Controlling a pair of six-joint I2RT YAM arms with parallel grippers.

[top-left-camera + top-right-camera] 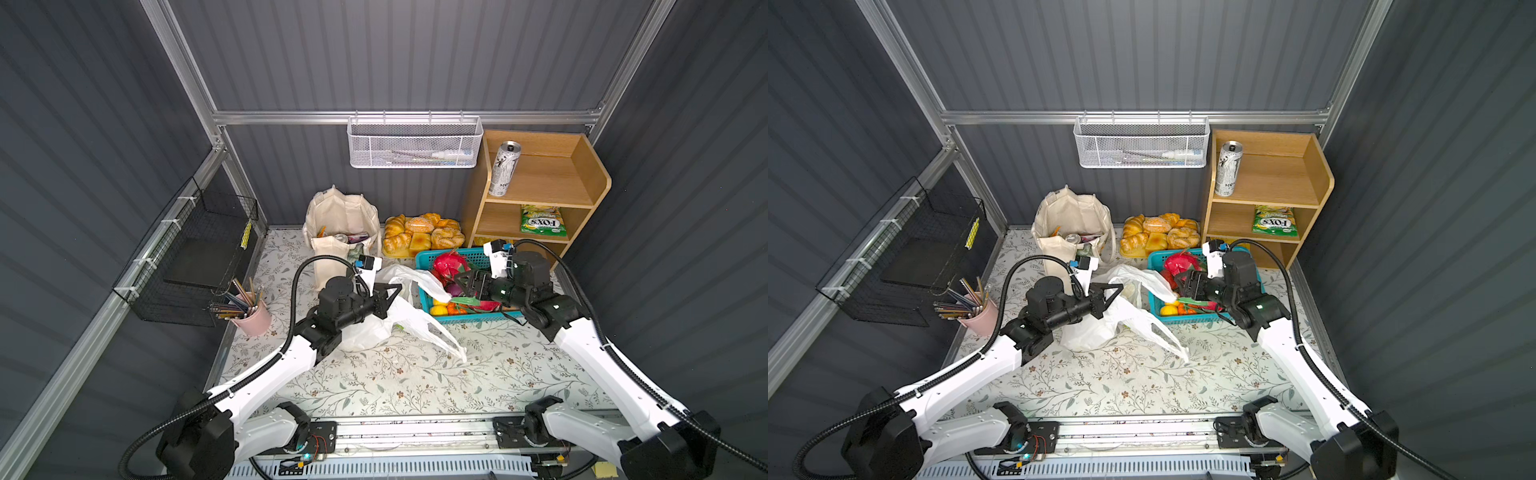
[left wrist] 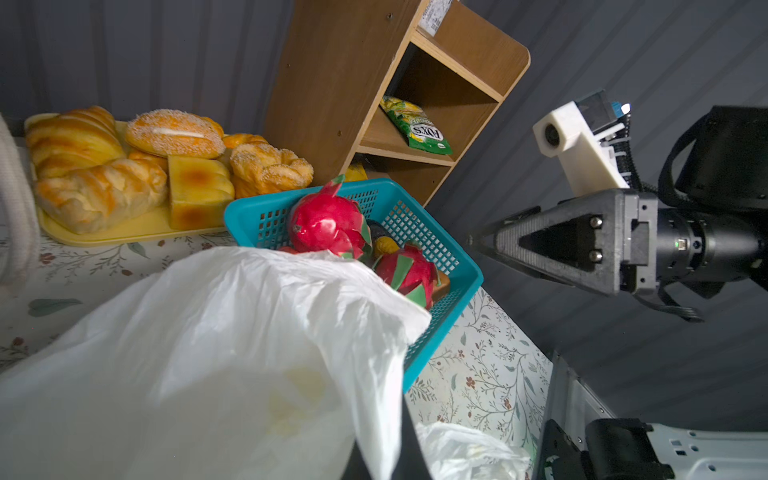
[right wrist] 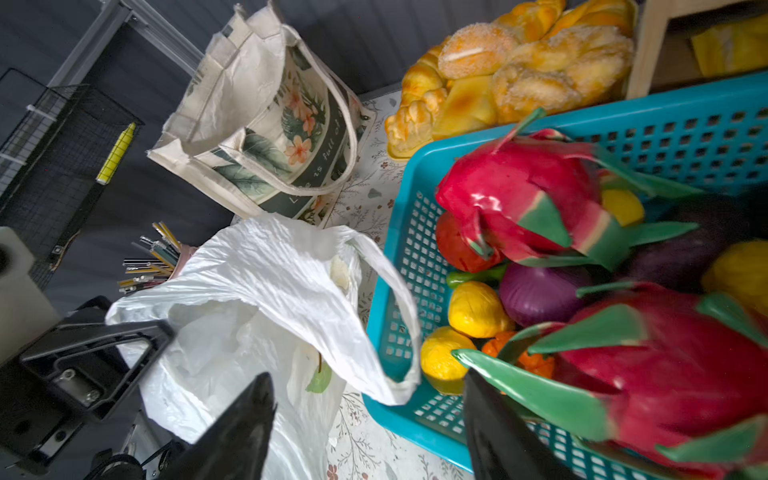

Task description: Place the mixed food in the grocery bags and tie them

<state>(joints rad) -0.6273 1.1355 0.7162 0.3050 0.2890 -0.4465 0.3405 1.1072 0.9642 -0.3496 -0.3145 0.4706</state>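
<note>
early: left gripper [image 1: 388, 297] clamped on plastic bag [image 1: 374, 330] rim at centre, right gripper [image 1: 461, 281] jaws apart over fruit basket [image 1: 473, 319] at 2 o'clock; can [image 1: 503, 168] and sweets pouch [image 1: 543, 222] unpacked on shelf [image 1: 552, 174] at 1 o'clock, neither bag tied.

Left end effector [image 1: 395, 290] pinched shut — right end effector [image 1: 460, 281] spread.

The tabletop [image 1: 415, 386] is cream, printed with grey-green sprigs and small brown flowers. The plastic carrier bag [image 1: 374, 328] is white, a green leaf print showing through. The canvas tote [image 3: 257, 137] is cream with green leaves, pink-orange flowers and a dark band of white lettering. The basket [image 3: 415, 249] is turquoise; its dragon fruits [image 3: 519, 195] are magenta with green scales. The drink can [image 1: 503, 168] is silver-white with black print; the FOX'S pouch [image 1: 542, 222] is green and yellow.
</note>
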